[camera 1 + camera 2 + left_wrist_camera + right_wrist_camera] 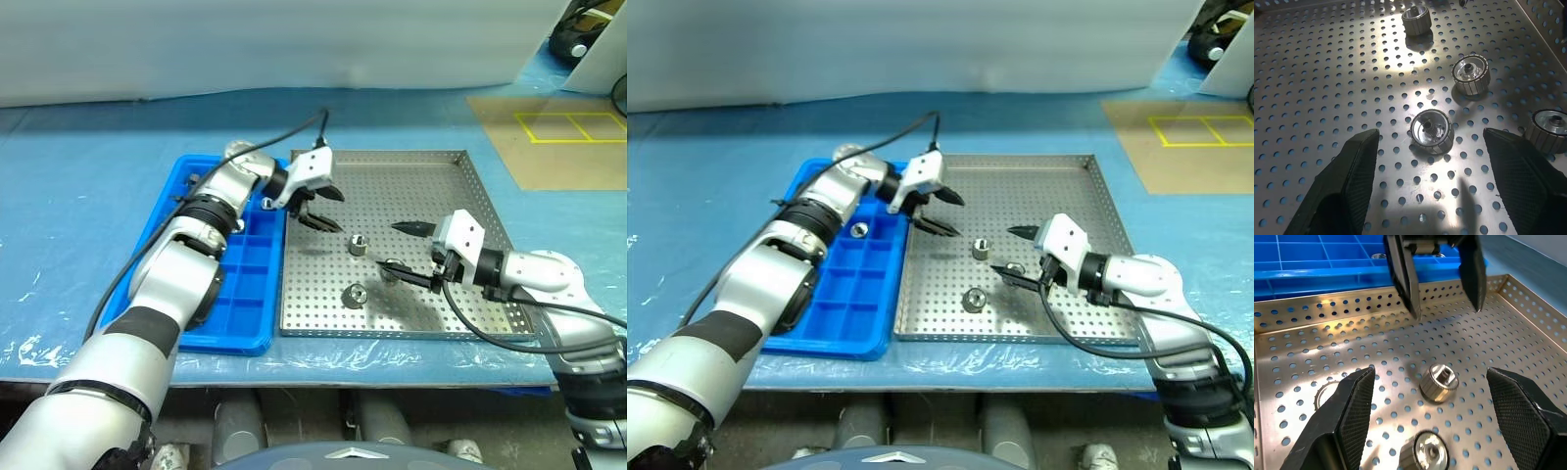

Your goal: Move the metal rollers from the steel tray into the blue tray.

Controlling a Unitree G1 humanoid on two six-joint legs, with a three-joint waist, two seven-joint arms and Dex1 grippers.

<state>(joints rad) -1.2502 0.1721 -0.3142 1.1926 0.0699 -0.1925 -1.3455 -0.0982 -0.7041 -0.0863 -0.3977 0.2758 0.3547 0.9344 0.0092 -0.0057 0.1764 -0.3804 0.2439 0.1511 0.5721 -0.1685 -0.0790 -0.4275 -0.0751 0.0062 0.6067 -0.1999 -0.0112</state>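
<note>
Four metal rollers (358,244) lie loose on the steel tray (456,186), and one more sits already in a compartment of the blue tray (248,284). The left gripper (320,209) hangs over the steel tray near its edge beside the blue tray, its fingers apart and empty. The nearest roller stands on end, hollow upward, toward 4 o'clock from it in the head view. The right gripper (409,252) is also spread and empty; another roller lies just beside its lower finger, so I judge either arm could take one.

Rollers (357,244) well apart; steel tray (460,196) otherwise bare.
</note>
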